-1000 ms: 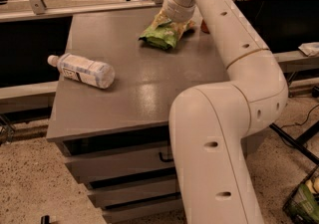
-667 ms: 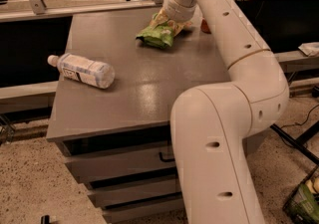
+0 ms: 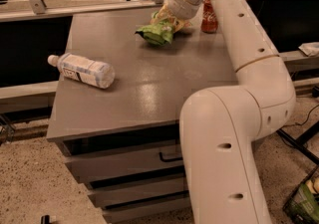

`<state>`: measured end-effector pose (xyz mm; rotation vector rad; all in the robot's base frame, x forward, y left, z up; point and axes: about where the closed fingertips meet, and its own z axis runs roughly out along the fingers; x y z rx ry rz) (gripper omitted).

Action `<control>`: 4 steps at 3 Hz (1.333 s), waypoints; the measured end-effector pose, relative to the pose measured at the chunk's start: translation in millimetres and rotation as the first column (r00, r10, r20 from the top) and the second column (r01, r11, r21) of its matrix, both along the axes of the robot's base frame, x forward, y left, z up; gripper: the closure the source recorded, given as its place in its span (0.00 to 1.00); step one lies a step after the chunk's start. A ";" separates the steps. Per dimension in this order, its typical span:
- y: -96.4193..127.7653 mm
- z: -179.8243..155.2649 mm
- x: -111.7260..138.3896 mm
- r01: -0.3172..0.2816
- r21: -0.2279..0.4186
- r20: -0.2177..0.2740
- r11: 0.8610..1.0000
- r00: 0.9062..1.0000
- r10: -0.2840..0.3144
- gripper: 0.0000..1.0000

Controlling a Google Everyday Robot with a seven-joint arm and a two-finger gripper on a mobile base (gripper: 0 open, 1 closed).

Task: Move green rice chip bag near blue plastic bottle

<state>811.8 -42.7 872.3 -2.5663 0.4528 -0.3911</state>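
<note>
The claw grips the green chip bag at the far side of the desk, near a red can. The bottle lies well apart, at the left.

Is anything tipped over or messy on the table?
The blue plastic bottle lies on its side near the left edge of the table, cap on, nothing spilled. The green rice chip bag looks crumpled at the gripper, at the far side. The red soda can stands upright.
</note>
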 end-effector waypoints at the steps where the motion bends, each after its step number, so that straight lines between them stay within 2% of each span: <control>1: 5.7 14.4 -7.2 -0.030 0.082 0.005 0.996 1.000 0.029 1.00; 2: 11.2 31.3 -13.3 -0.065 0.149 0.027 0.987 0.998 0.062 1.00; 3: 19.9 50.7 -20.9 -0.117 0.188 0.063 0.975 0.992 0.107 1.00; 4: 30.0 69.8 -32.1 -0.177 0.195 0.097 0.965 0.982 0.161 1.00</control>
